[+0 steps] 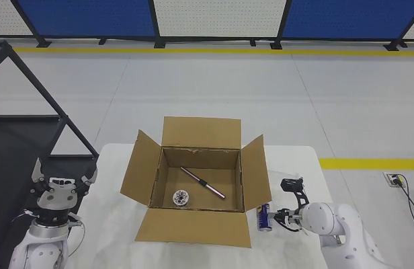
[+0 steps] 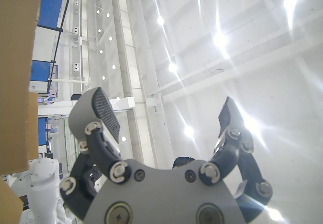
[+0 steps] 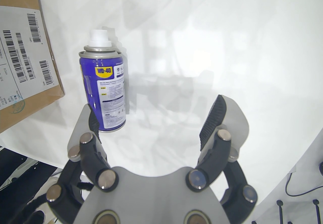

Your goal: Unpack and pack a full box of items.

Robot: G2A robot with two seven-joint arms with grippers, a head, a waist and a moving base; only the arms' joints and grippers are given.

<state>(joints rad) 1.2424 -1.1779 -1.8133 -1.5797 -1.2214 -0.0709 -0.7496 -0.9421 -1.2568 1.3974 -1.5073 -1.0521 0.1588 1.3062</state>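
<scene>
Our right gripper (image 3: pixel 154 114) hangs spread wide and holding nothing, low over the table (image 1: pixel 106 222) at about 4 o'clock from the box (image 1: pixel 200 158). The spray can (image 3: pixel 106 88) lies on its side just beyond one of its fingers (image 3: pixel 93 119), not between the two; we cannot tell whether that finger touches it. In the top view the spray can (image 1: pixel 263 216) sits on the cloth just beside the box's front right corner. We judge it was put there on its side to be clear of the carton and easy to take again by the sides.

Our left gripper (image 2: pixel 164 104) is also released, turned upward, parked at about 9 o'clock from the box, well apart from it; we take that as an out-of-the-way pose.

Inside the box lie a dark rod (image 1: pixel 203 183), slanting from 11 to 4 o'clock, and a small round item (image 1: pixel 181 197) near the front wall. The raised right flap (image 1: pixel 255 171) stands between the can and the box's inside, so any reach inward would have to clear it.
</scene>
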